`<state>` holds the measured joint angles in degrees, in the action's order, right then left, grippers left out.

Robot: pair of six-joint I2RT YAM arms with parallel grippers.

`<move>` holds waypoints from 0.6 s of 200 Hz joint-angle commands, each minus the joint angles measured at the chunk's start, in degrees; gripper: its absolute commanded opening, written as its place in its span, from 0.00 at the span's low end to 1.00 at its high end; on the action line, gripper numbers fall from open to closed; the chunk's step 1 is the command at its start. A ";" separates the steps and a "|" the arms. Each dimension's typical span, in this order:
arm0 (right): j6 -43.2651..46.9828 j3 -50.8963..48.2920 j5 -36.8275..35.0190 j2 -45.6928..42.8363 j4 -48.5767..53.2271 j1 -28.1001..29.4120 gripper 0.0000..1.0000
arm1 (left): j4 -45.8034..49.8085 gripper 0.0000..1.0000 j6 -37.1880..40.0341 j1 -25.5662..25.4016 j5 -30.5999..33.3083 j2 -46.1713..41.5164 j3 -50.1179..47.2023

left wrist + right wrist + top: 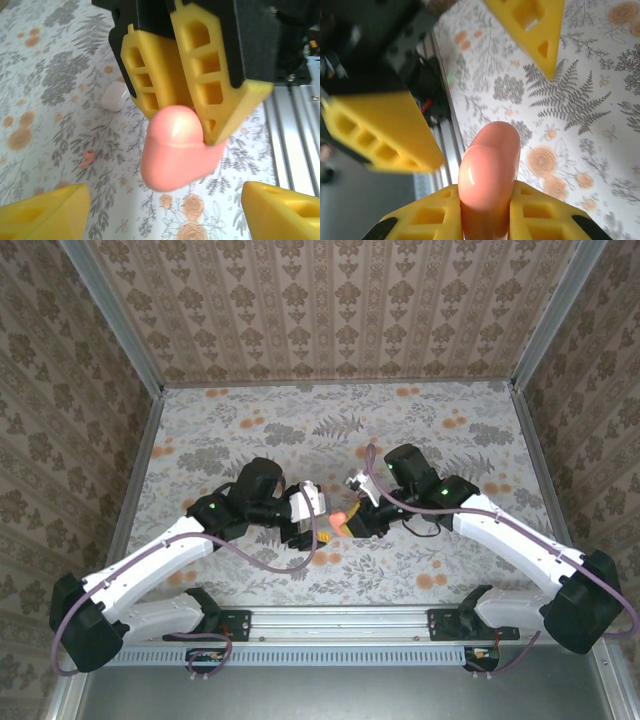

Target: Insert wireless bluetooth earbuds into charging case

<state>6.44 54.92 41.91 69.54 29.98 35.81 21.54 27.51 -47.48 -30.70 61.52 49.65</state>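
Coral-pink charging case (175,160), yellow-fingered right end effector (182,125), grey-fern and orange-flower patterned table (300,420)

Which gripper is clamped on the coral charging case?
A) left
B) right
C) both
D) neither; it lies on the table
B: the right gripper pinches the charging case between its yellow fingers, while the left gripper stands open, clear of it.
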 commanded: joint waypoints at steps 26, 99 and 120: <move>27.38 3.29 -3.24 -1.60 11.01 -0.23 0.21 | 4.07 0.74 5.50 -0.15 -8.58 -0.58 2.35; 33.97 4.96 -2.45 -1.31 9.28 2.21 0.20 | 5.24 0.60 6.82 -2.00 -10.12 1.70 3.75; 34.67 5.64 -2.41 -0.99 9.23 2.66 0.20 | 5.53 0.48 6.71 -2.24 -10.11 2.53 4.07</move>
<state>37.63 58.15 39.35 68.84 38.24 37.87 25.45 32.75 -49.15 -38.79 63.02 51.33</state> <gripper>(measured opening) 0.202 0.536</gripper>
